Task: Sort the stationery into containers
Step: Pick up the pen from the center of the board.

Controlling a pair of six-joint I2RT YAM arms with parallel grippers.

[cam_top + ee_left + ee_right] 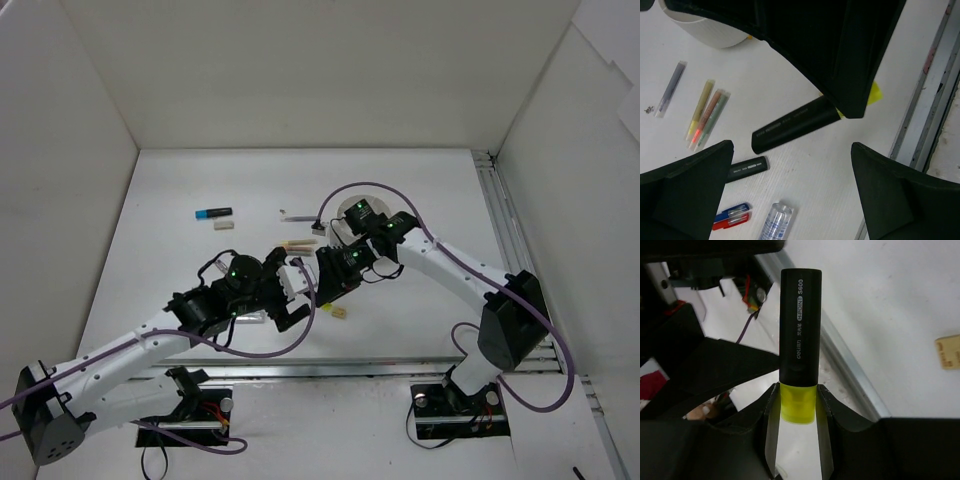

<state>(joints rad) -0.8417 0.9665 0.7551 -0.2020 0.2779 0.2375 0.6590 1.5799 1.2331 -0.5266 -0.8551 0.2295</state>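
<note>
Right wrist view shows us our right gripper (797,407) clamped on the yellow cap of a black highlighter (800,325), whose barrel sticks out ahead of the fingers. Our left gripper (792,175) stands wide apart just beside it, holding nothing. On the table (790,75) lie pastel pencils (707,117), a red pen, a blue pen (731,218) and a clear marker (775,222), with the white organizer (715,32) beyond them

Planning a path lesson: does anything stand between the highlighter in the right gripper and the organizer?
Nothing visible does. Bare table lies between the highlighter, held in the right gripper, and the organizer; the pencils lie off to the side.
</note>
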